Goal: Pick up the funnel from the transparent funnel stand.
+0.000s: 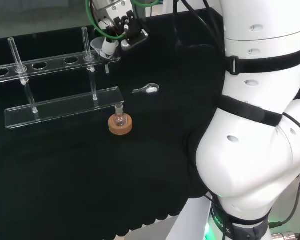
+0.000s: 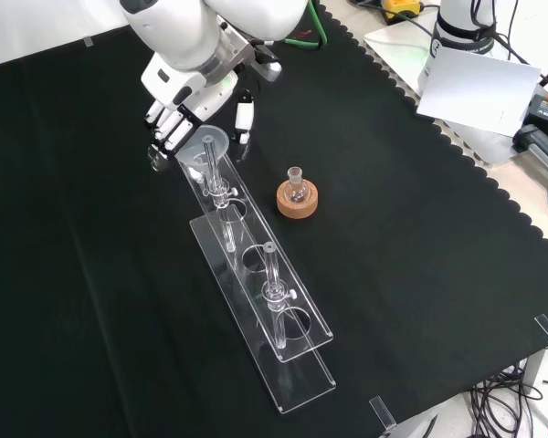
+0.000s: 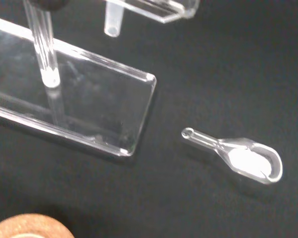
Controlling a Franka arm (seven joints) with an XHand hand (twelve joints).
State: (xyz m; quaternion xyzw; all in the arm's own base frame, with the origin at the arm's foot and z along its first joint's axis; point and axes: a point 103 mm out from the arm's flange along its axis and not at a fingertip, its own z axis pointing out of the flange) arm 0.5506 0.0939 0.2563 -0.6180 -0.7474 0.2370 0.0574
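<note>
In the head view, one funnel (image 1: pixel 98 46) is sitting in the right end hole of one transparent funnel stand (image 1: pixel 65 107); one small flask (image 1: pixel 120 116) is resting on one cork ring (image 1: pixel 120 125), beside one clear scoop (image 1: pixel 147 89). The hand (image 1: pixel 111 46) is open near the funnel's rim.

In the front view, its fingers (image 2: pixel 169 128) are close to the funnel.

In the wrist view, the funnel's stem (image 3: pixel 112 22) is hanging through the stand's upper rail.
</note>
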